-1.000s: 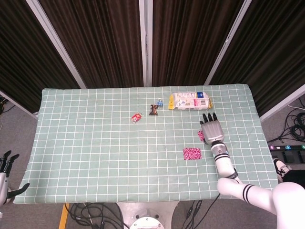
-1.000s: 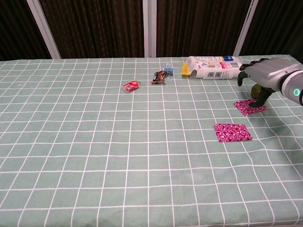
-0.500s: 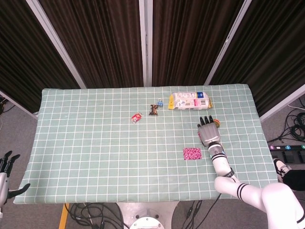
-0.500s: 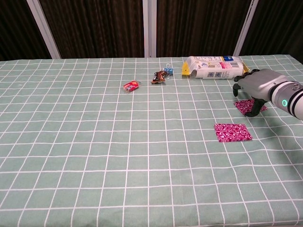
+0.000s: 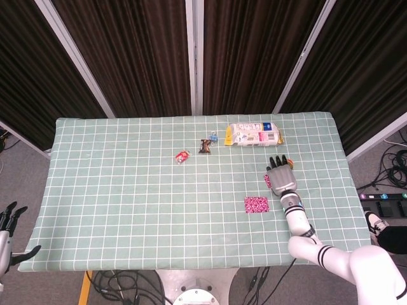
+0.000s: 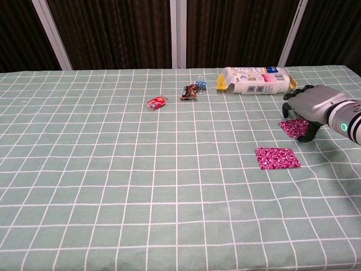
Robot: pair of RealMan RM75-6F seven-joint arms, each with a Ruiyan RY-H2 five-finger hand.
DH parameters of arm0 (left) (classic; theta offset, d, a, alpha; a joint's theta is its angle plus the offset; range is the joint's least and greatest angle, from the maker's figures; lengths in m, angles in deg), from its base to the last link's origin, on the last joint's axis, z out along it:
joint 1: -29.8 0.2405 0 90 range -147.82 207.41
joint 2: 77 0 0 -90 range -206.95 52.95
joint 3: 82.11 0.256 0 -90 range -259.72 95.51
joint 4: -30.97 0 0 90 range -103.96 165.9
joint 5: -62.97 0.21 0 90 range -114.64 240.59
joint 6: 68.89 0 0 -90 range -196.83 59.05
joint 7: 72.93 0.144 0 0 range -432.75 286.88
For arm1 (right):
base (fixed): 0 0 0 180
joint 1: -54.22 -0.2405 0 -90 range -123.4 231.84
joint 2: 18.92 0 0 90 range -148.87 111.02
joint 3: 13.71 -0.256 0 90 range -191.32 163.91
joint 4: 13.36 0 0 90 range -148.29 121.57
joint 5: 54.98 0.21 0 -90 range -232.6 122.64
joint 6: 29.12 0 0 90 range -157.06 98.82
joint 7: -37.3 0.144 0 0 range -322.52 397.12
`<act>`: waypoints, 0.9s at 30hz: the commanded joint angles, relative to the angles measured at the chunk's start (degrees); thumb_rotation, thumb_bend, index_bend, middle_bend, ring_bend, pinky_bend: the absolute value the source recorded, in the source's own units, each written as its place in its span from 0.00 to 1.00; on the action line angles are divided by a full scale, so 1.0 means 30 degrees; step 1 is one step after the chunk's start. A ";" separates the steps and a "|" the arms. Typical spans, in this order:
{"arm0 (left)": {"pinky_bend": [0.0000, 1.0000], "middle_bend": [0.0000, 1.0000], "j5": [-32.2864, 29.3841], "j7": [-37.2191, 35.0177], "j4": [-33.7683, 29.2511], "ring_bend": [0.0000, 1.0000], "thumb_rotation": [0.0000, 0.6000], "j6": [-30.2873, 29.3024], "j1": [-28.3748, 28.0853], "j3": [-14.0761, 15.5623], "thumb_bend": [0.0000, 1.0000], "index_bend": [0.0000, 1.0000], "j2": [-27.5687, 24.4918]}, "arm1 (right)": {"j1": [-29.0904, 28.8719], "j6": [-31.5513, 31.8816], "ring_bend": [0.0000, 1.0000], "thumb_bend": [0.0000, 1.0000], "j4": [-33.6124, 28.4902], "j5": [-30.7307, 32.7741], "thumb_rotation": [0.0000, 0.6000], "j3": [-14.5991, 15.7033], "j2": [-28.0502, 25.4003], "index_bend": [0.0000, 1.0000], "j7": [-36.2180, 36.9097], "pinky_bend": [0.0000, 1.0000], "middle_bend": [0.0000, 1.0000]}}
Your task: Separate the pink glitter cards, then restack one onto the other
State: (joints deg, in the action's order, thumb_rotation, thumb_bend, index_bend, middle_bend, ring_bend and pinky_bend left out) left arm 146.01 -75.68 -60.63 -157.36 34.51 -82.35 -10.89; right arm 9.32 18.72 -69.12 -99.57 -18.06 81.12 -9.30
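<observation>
Two pink glitter cards lie apart on the green checked cloth. One card lies flat and free, nearer the front edge. The other card lies a little behind and to the right of it, partly covered by my right hand. That hand hangs over this card with its fingers spread, and its thumb touches the card's right edge. Whether the card is lifted cannot be told. My left hand hangs off the table's front left corner, fingers apart and holding nothing.
A white snack packet lies behind my right hand. A blue binder clip, a brown wrapper and a red candy lie near the back middle.
My right hand has sunk down onto the farther card, drifting left and then slightly back right. Both cards stay where they were. The left hand has not moved.
</observation>
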 commanded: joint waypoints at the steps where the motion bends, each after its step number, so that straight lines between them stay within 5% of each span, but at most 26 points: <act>1: 0.14 0.15 -0.0003 -0.0012 -0.0005 0.13 1.00 0.0001 0.0005 0.0002 0.06 0.20 -0.0011 | -0.0005 -0.0167 0.00 0.17 0.0235 0.0039 0.87 -0.0060 0.0153 0.27 -0.0061 0.00 0.03; 17: 0.14 0.15 0.0013 -0.0093 0.0098 0.13 1.00 0.0031 0.0005 0.0011 0.06 0.20 0.0033 | 0.0195 -0.0279 0.00 0.18 0.0387 -0.0110 0.99 -0.0340 0.0265 0.36 0.0084 0.00 0.04; 27: 0.14 0.15 0.0050 -0.0129 0.0134 0.13 1.00 0.0054 -0.0061 -0.0044 0.06 0.20 0.0042 | 0.0321 0.1000 0.00 0.18 -0.2545 -0.0123 1.00 -0.1092 -0.0897 0.36 0.0188 0.00 0.04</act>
State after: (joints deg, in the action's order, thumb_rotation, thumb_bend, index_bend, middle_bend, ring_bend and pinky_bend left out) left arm 146.16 -76.05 -60.24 -157.21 34.34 -82.48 -10.77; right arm 10.15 20.46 -74.52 -100.16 -20.72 79.54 -8.45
